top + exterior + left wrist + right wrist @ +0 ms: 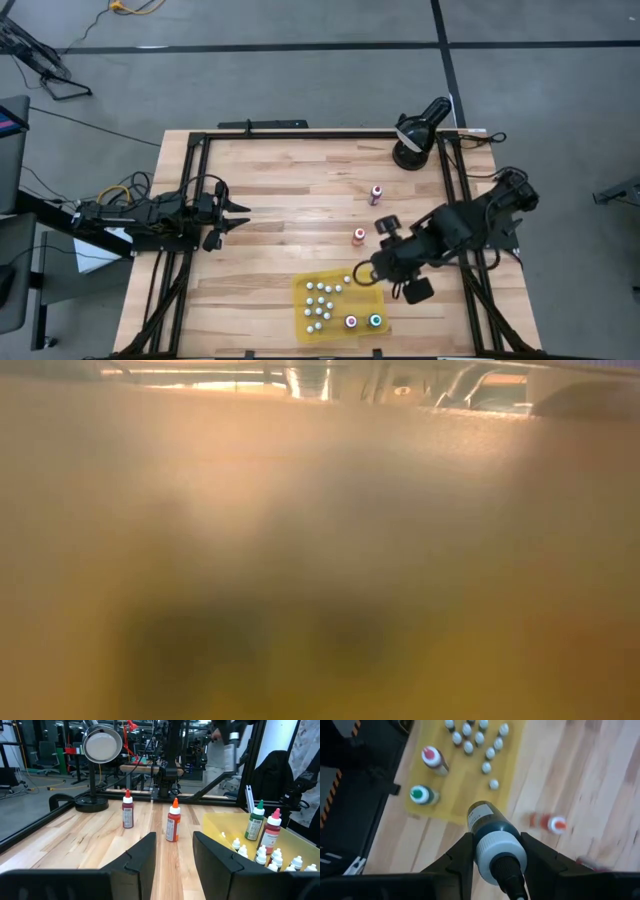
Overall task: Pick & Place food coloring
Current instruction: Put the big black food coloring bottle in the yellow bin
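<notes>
Right gripper [496,855]: jaws closed on one dark teal, white-capped food colouring bottle [492,832], held above the wooden surface [280,190] just beside the flat yellow plastic tray [300,290].
Left gripper [232,220]: waits at the surface's left side, jaws parted, holding nothing.
Tray contents: one red-capped bottle [351,321], one green-capped bottle [376,321], about a dozen small white-capped bottles [318,300].
Loose bottles: two upright on the surface, one orange [359,236], one dark red [376,194].

Table [290,190]: pale wood planks, smooth. Tray [300,295]: yellow plastic, matt. Bottles [173,822]: glossy plastic.
</notes>
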Action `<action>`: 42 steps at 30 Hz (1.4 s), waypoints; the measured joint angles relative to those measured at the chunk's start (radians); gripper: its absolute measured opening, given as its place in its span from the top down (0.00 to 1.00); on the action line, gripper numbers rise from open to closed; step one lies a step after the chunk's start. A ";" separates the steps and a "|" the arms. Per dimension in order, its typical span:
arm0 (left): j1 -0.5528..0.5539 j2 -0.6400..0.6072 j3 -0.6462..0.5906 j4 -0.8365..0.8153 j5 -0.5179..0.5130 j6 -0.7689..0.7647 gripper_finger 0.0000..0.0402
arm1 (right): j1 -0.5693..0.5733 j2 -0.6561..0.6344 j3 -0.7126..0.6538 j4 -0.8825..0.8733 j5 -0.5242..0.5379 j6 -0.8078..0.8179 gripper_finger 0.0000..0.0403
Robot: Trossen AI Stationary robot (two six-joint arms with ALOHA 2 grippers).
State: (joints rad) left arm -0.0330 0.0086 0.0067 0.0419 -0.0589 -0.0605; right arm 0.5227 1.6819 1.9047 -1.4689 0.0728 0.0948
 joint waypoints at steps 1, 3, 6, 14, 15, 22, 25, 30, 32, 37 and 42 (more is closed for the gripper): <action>0.000 0.000 0.000 0.000 0.000 0.000 0.70 | 0.003 0.019 0.023 0.004 0.005 -0.015 0.71; 0.000 0.000 0.000 0.000 0.000 0.000 0.70 | 0.008 0.056 0.070 0.005 0.005 -0.025 0.71; 0.000 0.000 0.000 0.000 0.000 0.000 0.70 | 0.010 0.116 0.155 0.003 0.006 -0.039 0.71; 0.000 0.000 0.000 0.000 0.000 0.000 0.70 | 0.018 0.244 0.312 -0.053 0.013 -0.033 0.71; 0.000 0.000 0.000 0.000 0.000 0.000 0.70 | 0.018 0.254 0.320 -0.062 0.022 -0.020 0.71; 0.000 0.000 0.000 0.000 0.000 0.000 0.70 | 0.011 0.274 0.325 -0.051 0.043 0.020 0.71; 0.000 0.000 0.000 0.000 0.000 0.000 0.70 | 0.005 0.271 0.325 -0.041 0.062 0.050 0.71; 0.000 0.000 0.000 0.000 0.000 0.000 0.70 | 0.005 0.271 0.325 -0.041 0.064 0.091 0.71; 0.000 0.000 0.000 0.000 0.000 0.000 0.70 | 0.005 0.285 0.325 -0.038 0.063 0.103 0.71; 0.000 0.000 0.000 0.000 0.000 0.000 0.70 | 0.010 0.320 0.322 -0.039 0.061 0.108 0.71; 0.000 0.000 0.000 0.000 0.000 0.000 0.70 | 0.026 0.362 0.315 -0.080 0.026 0.146 0.71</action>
State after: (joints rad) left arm -0.0333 0.0086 0.0067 0.0421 -0.0589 -0.0608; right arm 0.5484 2.0440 2.2200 -1.5487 0.0988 0.2406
